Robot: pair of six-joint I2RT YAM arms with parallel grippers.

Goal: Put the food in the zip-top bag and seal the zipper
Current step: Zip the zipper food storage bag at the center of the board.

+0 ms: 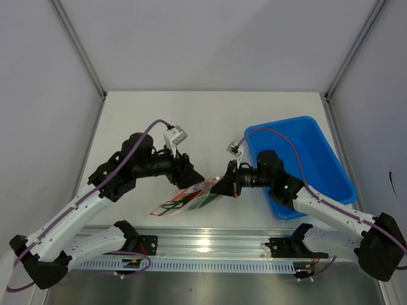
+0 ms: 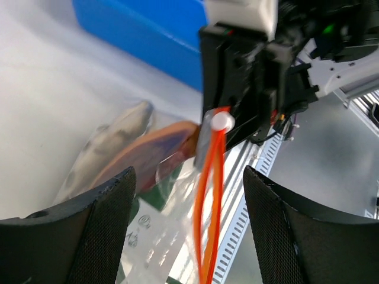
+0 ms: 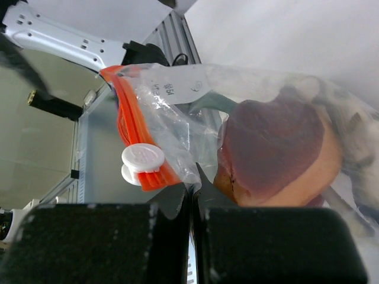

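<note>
Clear crinkly zip-top bag (image 3: 177, 89) pinched in right tool (image 3: 192, 207); left tool (image 2: 186, 195) released.
Likely limp, slippery; best gripped at orange-red zipper strip (image 3: 127, 112).

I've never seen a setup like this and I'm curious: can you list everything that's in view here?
Bag: one, clear and crinkly, between the two arms near the table's front.
Zipper strip: one, orange-red, along the bag's mouth.
Slider: one, white, on the strip.
Piece of meat: one, dark red, inside the bag.
Green food: count unclear, inside the bag.
Tray: one, blue, on the table's right side.
Table: one, white.
Left fingers: two, black, open, beside the bag.
Right fingers: two, black, shut on the bag.
</note>
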